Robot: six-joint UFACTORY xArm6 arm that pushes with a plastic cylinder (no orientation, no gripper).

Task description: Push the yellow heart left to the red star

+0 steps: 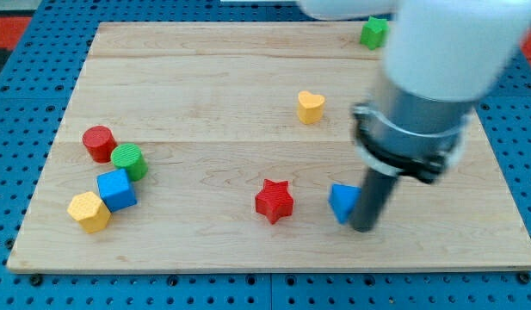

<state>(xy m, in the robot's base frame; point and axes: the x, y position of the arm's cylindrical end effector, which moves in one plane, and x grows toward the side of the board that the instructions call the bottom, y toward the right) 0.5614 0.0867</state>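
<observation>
The yellow heart (pixel 311 107) lies on the wooden board (pixel 205 77) right of centre, towards the view's top. The red star (pixel 274 201) lies below it and a little to the left, near the view's bottom. My tip (pixel 363 227) rests on the board at the lower right, touching the right side of a blue triangular block (pixel 342 202). The tip is well below and to the right of the yellow heart, and to the right of the red star. The arm's grey and white body hides the board's upper right part.
A green block (pixel 373 32) sits at the board's top edge. At the left lie a red cylinder (pixel 99 143), a green cylinder (pixel 128 161), a blue cube (pixel 117 189) and a yellow hexagonal block (pixel 89 212), close together.
</observation>
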